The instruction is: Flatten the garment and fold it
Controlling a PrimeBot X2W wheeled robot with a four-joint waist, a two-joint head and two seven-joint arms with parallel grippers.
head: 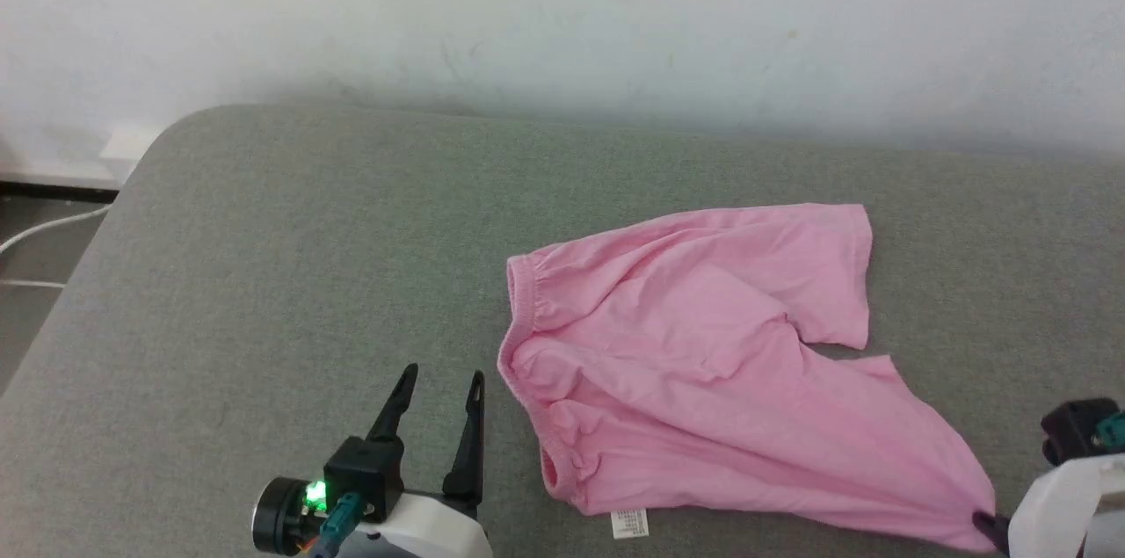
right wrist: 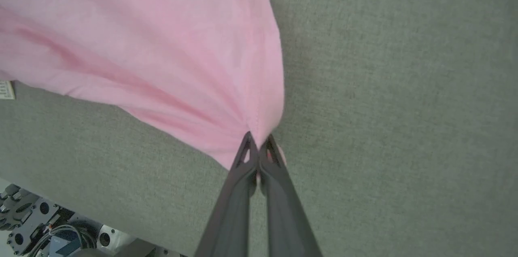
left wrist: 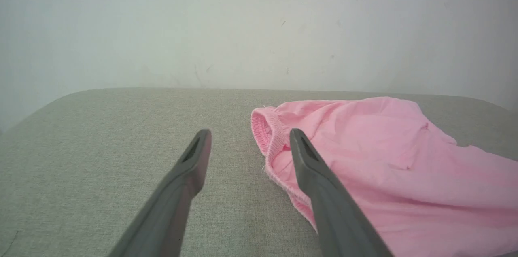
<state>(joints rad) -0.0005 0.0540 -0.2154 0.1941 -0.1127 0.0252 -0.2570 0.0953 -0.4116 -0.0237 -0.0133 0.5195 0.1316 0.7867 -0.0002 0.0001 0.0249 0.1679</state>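
My right fingers (right wrist: 257, 145) pinch the near leg corner of the pink shorts (head: 703, 365). My left fingers (head: 439, 378), spread wide and empty, sit just beside the waistband (head: 520, 321) at the opposite end.

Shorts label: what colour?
White, with faint small print too fine to read; the label shows best in the head view, at the pink shorts' near edge.

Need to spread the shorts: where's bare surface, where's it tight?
Widest bare patch: grey surface left of the waistband, around the open left gripper. A narrower strip lies between the shorts and the wall. Tight at near right, where the right gripper pinches the hem.
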